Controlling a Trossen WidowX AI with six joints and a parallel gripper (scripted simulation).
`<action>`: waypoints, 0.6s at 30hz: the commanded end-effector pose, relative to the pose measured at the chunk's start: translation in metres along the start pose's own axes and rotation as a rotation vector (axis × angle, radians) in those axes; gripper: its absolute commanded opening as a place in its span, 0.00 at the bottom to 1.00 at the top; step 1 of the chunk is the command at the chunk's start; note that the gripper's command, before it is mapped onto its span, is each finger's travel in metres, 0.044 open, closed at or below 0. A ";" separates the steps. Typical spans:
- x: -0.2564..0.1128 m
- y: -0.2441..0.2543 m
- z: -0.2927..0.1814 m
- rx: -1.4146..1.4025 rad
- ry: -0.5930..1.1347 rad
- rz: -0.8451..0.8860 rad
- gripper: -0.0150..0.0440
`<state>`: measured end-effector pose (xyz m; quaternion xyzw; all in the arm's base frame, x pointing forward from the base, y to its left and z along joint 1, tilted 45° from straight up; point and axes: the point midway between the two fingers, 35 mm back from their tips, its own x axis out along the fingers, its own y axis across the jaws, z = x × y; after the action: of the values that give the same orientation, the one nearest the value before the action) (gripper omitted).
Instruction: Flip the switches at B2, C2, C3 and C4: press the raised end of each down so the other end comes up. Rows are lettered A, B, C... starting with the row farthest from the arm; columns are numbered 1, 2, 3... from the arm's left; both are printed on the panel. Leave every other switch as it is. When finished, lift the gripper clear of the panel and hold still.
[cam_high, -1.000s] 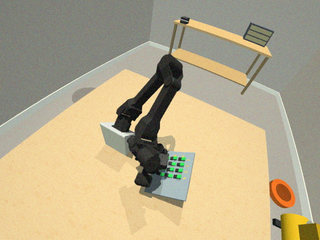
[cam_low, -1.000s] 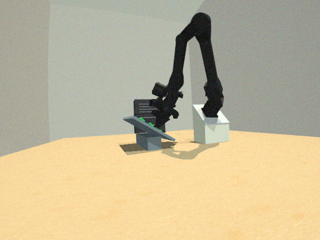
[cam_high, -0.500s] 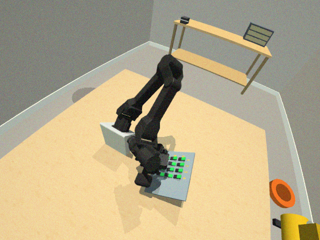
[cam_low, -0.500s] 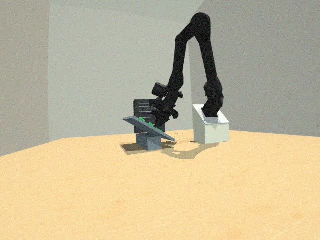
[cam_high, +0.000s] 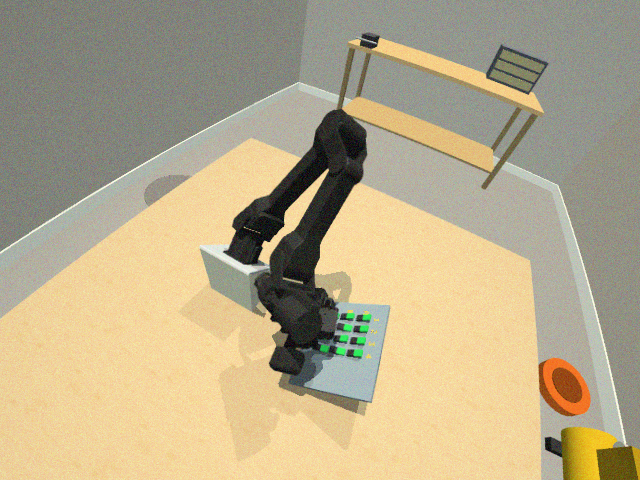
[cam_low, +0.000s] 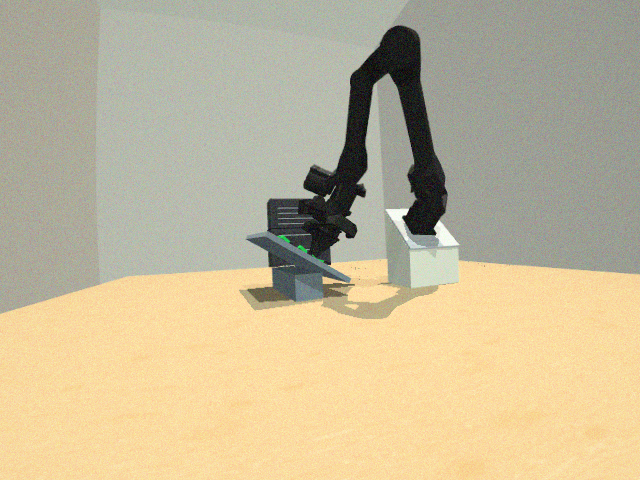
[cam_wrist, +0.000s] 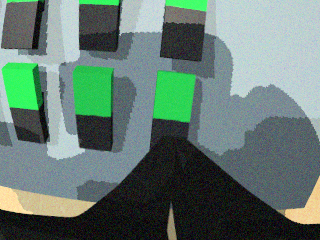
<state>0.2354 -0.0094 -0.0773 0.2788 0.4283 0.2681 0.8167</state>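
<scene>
The tilted blue-grey panel (cam_high: 341, 382) (cam_low: 273, 248) (cam_wrist: 270, 50) carries rows of green-and-black rocker switches. My gripper (cam_low: 312, 253) (cam_wrist: 171, 147) is shut and empty. In the wrist view its tips are at the black near end of switch C4 (cam_high: 324, 348) (cam_wrist: 174, 97), covering part of it; contact is not certain. Switch C3 (cam_wrist: 93, 92) and switch C2 (cam_wrist: 21, 87) stand to the left in the same row. Switch B2 (cam_wrist: 20, 25) is at the upper left, partly out of frame. The arm hides part of the panel in the top view. The tilts are hard to tell.
Switch B3 (cam_wrist: 99, 27) and switch B4 (cam_wrist: 181, 42) stand just beyond row C. Row A (cam_high: 364, 317) is farther out. The arm's pale base block (cam_high: 232, 281) (cam_low: 434, 266) stands behind the gripper. A dark slatted box (cam_low: 284, 214) shows behind the panel.
</scene>
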 end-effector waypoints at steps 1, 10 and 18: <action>0.001 0.001 0.000 0.002 -0.002 0.006 0.25; 0.002 0.001 0.000 0.002 -0.002 0.006 0.25; 0.003 0.001 0.000 0.002 -0.002 0.006 0.25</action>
<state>0.2368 -0.0076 -0.0785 0.2784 0.4279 0.2686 0.8168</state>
